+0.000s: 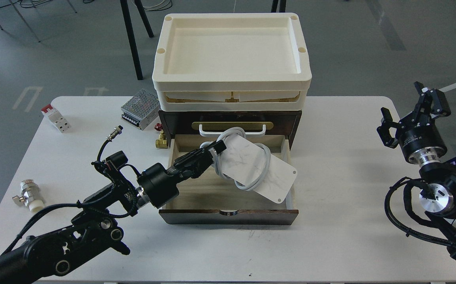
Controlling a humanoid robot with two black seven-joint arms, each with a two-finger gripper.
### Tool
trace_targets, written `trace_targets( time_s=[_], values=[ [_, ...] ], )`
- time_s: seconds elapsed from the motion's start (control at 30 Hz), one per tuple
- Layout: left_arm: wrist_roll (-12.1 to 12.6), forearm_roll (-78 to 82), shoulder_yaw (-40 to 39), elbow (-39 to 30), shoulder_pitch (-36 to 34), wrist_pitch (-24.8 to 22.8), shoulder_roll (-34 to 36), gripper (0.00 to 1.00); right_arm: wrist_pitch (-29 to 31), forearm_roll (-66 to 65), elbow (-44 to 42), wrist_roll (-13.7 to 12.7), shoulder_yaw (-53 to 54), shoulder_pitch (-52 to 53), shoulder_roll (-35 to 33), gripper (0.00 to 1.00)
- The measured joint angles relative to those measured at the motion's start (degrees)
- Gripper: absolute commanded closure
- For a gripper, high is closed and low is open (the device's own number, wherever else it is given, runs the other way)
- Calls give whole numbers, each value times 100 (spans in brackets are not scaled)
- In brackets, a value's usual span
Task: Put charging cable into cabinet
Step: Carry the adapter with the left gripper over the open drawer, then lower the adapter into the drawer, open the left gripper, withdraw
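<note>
Reaching in from the left, the left gripper [216, 149] is over the open drawer [228, 193] of the cabinet [229, 118], and its two fingers are closed on the upper left edge of the charging cable [257, 167]. This is a white cord looped around a flat white card with a marble pattern. The card is tilted; its lower right corner sticks out over the right wall of the drawer, and the rest is above the inside of the drawer. I cannot tell if the card touches the drawer bottom.

The drawer is pulled out toward the camera and its light wood floor shows. Above it is the dark front of the cabinet with a white handle [235, 130] on a brass plate. On top of the cabinet are stacked cream trays [231, 83].

The right gripper [407, 112] is well apart at the right side of the table [346, 221], raised, its fingers spread and holding nothing.

To the left of the cabinet there are a perforated metal box [141, 108], a small brass valve [161, 141] just beside the drawer, a white block with a red top [56, 117], and a metal fitting [28, 193] near the left edge.
</note>
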Motion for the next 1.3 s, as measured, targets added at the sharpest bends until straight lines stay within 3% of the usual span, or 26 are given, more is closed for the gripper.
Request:
trace_targets(
  time_s=[0.3,0.57,0.63,0.73,0.8,0.9,1.1,1.3],
  values=[
    [0,-65,150,858,68,360,-468,93,0,0,0,0,0,0,1,1],
    [0,-81,187,1374,47,404,-572,63,0,2,0,0,0,0,1,1],
    [0,-81,187,1392,32,409,-573,61,0,2,0,0,0,1,1,1],
    [0,-74,187,1399,24,409,-574,49,0,2,0,0,3,2,1,1],
    [0,-68,189,1399,25,409,-574,46,0,2,0,0,4,2,2,1],
    [0,-66,190,1383,39,409,-573,31,0,2,0,0,6,2,3,1],
    [0,-65,143,1287,43,539,-509,20,0,2,0,0,7,2,3,1],
    [0,-97,-104,847,36,980,-147,17,0,2,0,0,3,5,2,1]
  ],
)
